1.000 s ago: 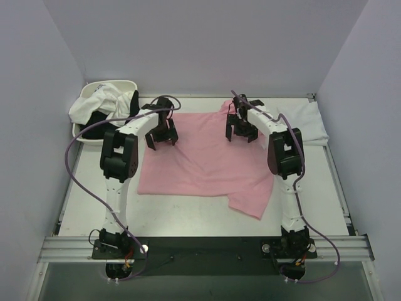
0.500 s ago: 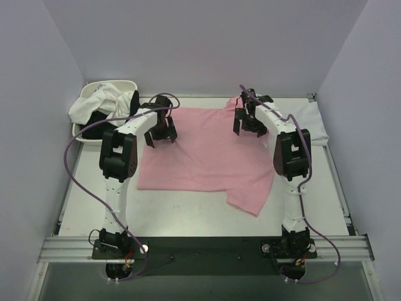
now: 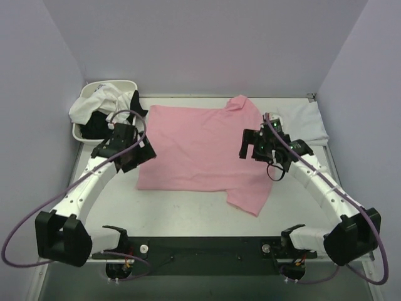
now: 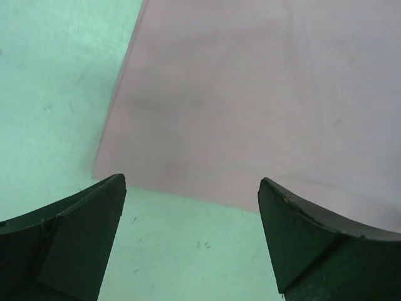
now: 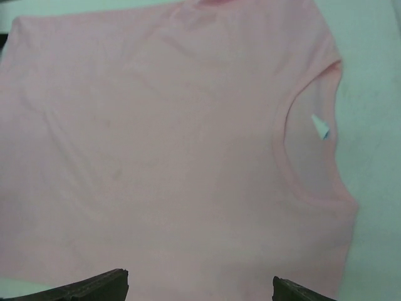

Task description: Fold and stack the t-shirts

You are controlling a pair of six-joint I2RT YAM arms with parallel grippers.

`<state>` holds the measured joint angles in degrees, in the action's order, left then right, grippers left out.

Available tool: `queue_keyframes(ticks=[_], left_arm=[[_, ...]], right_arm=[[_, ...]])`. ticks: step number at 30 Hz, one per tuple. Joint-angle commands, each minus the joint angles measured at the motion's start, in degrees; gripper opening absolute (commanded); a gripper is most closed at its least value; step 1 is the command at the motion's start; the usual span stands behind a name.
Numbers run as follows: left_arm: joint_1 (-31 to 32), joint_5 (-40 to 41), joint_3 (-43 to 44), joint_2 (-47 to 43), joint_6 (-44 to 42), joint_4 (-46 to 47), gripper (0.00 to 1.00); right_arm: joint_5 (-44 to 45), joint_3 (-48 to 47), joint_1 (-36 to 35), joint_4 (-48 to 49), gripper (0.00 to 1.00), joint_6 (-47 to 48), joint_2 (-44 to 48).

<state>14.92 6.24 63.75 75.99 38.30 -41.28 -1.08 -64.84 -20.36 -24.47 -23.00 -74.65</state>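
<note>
Pink t-shirt is spread flat and unfolded at the centre of the table, neck to the right, hem to the left. 1 sleeve is pointed toward the far edge, the other toward the near edge. Only soft wrinkles are seen in it, no fold line, so folding of this shirt is judged not yet begun.

Left gripper is held over the hem side, approx. at the shirt's near-left corner. Its jaws are spread as wide as they go, w/ nothing between them. Right gripper is held over the neck side, beside the collar. Its jaws are likewise wide apart and nothing is gripped. Contact w/ the cloth can't be told from the top view. In both wrist views the fabric is seen below the fingertips, not between them.

More shirts, white and black, are heaped in and over the basin at the far-left corner, all unfolded. White cloth is seen lying flat at the far right. It may be 1 shirt already folded, but that can't be confirmed. Task is judged early: pink shirt to be folded, heap to be done after, stack barely started if at all.
</note>
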Motion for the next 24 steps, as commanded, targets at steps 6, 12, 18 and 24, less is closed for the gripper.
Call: queue_keyframes(ticks=[6, 12, 18, 24], left_arm=[[-2.79, -12.21, -26.73, -13.05, 10.38, 14.11, 0.94], [-3.23, -10.21, -35.35, -18.67, 14.78, 18.77, 0.93], [-5.95, -6.68, -37.99, -20.96, 16.71, 19.21, 0.91], [-10.25, -5.45, -40.54, -19.21, 16.37, 19.92, 0.89]], right_arm=[[-1.37, 18.95, -6.88, 2.76, 0.96, -4.77, 19.09], [-0.68, 22.65, -8.2, -0.23, 0.95, -5.03, 26.65], [-0.68, 23.88, -9.43, -1.28, 0.95, -5.56, 28.51], [0.2, 23.79, -11.36, -1.55, 0.94, -6.35, 28.77]])
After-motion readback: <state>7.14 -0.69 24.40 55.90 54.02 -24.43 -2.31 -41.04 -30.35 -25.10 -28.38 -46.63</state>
